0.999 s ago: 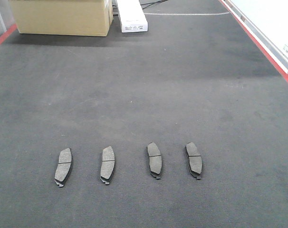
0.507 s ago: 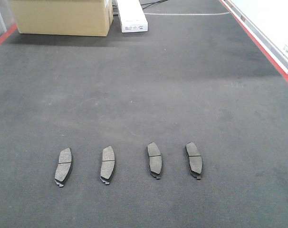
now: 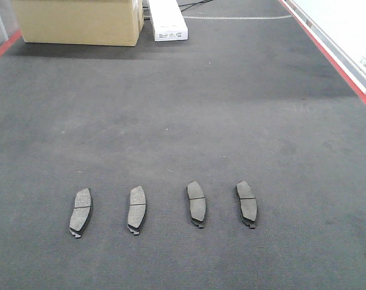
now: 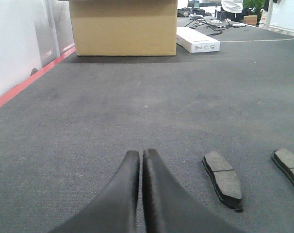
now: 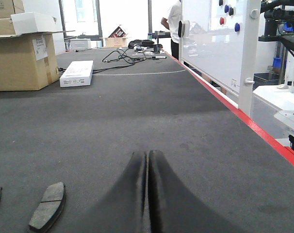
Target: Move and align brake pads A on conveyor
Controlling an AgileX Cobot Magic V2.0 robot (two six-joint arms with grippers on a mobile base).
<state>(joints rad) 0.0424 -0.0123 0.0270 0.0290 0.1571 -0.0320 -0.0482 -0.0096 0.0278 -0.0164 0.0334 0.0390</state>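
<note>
Four brake pads A [image 3: 136,209] lie in a row on the rough grey conveyor [image 3: 231,109], red strips edging it. A cardboard box [image 3: 80,21] and white carton [image 3: 166,21] sit at its far end. Both the left gripper [image 4: 140,160] and right gripper [image 5: 147,160] have jaws pressed together, empty.

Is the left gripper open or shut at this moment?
Shut. In the left wrist view the left gripper has its two dark fingers pressed together, nothing between them, above the conveyor.

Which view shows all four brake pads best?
The exterior front-facing view: all four brake pads lie in one row on the conveyor. The left wrist view catches only two, one cut off; the right wrist view one plus a sliver.
</note>
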